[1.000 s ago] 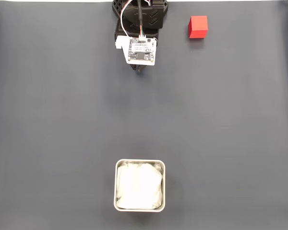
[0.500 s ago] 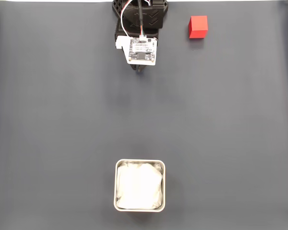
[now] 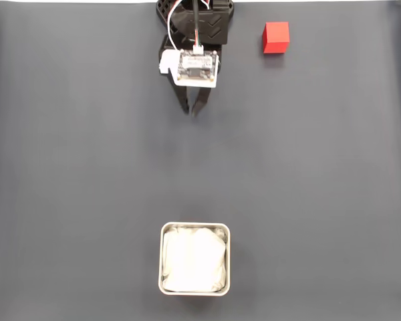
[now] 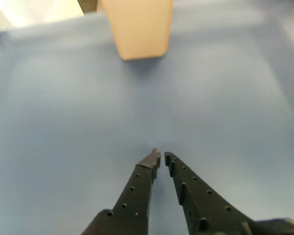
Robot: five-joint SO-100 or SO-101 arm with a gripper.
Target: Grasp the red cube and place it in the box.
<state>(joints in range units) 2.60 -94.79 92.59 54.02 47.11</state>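
Note:
The red cube [image 3: 276, 37] rests on the dark grey mat at the far right, near the top edge of the fixed view. The box [image 3: 194, 258], a silvery square tin with white lining, stands near the bottom centre. My gripper [image 3: 191, 111] hangs below the arm's base at the top centre, well to the left of the cube and far from the box. In the wrist view the gripper [image 4: 160, 156] has its black fingertips almost touching, with nothing between them. A blurred pale tan shape [image 4: 139, 27] lies straight ahead at the top of that view.
The grey mat [image 3: 87, 167] covers the whole table between arm and box. A white circuit board [image 3: 196, 68] with wires rides on the wrist. The arm's black base [image 3: 195, 17] sits at the top edge.
The wrist has lifted slightly, and the two black fingers now stick out below the circuit board. Cube and box have not moved.

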